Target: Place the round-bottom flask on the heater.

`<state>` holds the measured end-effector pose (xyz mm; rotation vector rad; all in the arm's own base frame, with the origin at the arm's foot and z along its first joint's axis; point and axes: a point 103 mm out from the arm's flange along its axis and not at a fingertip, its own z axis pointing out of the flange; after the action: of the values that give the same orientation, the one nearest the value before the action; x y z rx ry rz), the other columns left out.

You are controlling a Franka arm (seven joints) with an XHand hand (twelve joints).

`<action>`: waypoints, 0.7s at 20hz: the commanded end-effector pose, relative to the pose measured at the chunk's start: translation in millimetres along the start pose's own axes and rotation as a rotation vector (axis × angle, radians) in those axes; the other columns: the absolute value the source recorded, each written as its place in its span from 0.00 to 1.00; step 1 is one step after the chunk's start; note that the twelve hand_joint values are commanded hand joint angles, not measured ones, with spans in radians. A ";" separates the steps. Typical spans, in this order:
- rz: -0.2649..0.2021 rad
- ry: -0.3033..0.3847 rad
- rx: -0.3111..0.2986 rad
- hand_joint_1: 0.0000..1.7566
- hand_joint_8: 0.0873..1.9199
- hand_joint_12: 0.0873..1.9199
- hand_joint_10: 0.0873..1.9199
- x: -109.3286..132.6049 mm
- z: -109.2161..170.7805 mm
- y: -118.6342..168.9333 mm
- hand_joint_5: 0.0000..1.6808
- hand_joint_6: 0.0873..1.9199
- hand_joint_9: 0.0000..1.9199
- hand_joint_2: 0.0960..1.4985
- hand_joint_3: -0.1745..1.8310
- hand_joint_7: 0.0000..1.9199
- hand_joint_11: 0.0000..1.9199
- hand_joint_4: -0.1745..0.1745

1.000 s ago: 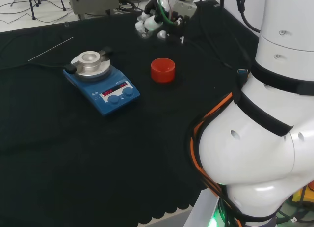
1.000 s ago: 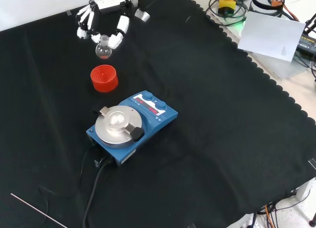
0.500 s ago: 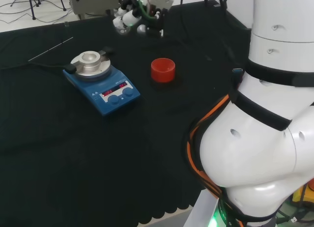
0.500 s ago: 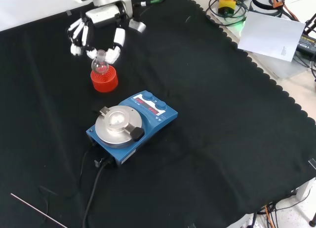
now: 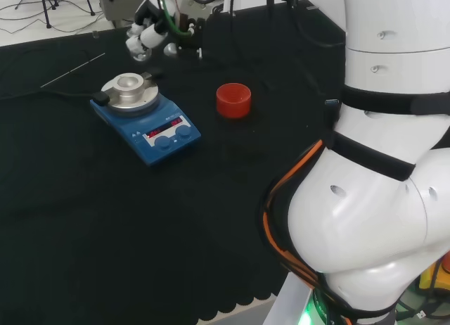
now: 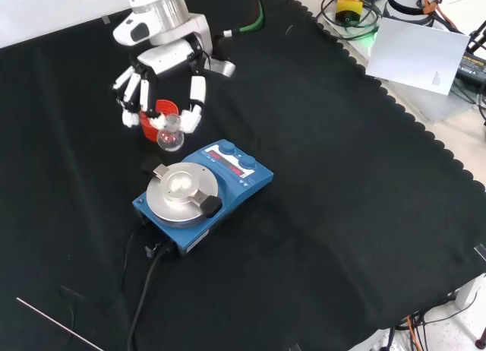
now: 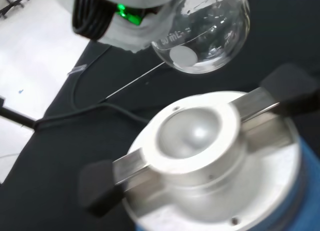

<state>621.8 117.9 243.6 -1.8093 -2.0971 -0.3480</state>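
— Where was the clear glass round-bottom flask [image 6: 170,135]?

— Pinched in the black and white hand [image 6: 162,83], above the blue heater's [image 6: 202,187] far edge, open black cloth table [image 6: 342,214] around.

— Anything hidden?

— The red ribbed ring stand [image 5: 233,100] sat partly behind the fingers.

The hand [image 6: 163,81] hangs fingers-down in the upper left of the front view, fingertips [image 6: 191,120] pinched together; the white arm [image 5: 380,163] fills the head view's right side.

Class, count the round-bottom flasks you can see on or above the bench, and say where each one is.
1. The round-bottom flask is held in the hand, above the cloth between the red stand and the heater. Clear glassware could hide elsewhere.
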 end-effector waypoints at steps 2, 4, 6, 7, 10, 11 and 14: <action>-0.023 -0.001 0.036 0.63 0.22 0.67 0.21 14.6 20.2 -0.6 0.72 0.39 0.38 0.40 0.44 0.31 0.15 1.00; -0.027 0.001 0.044 0.63 0.22 0.67 0.21 16.5 25.8 0.1 0.72 0.39 0.38 0.40 0.44 0.31 0.16 1.00; -0.031 0.006 0.049 0.63 0.22 0.67 0.21 18.1 31.0 1.8 0.72 0.38 0.38 0.40 0.44 0.31 0.16 1.00; -0.033 0.009 0.050 0.63 0.22 0.67 0.21 19.0 33.7 3.1 0.72 0.38 0.38 0.40 0.44 0.31 0.16 1.00; -0.042 0.020 0.059 0.63 0.22 0.67 0.21 24.1 43.7 8.7 0.73 0.38 0.38 0.40 0.44 0.31 0.16 1.00; -0.045 0.023 0.061 0.63 0.22 0.67 0.21 24.8 46.6 10.3 0.73 0.38 0.38 0.40 0.44 0.31 0.16 1.00; -0.048 0.034 0.068 0.63 0.22 0.67 0.21 25.2 53.1 14.3 0.73 0.38 0.38 0.40 0.44 0.31 0.16 1.00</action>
<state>623.5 153.9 213.0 -1.7326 -2.1076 -0.3080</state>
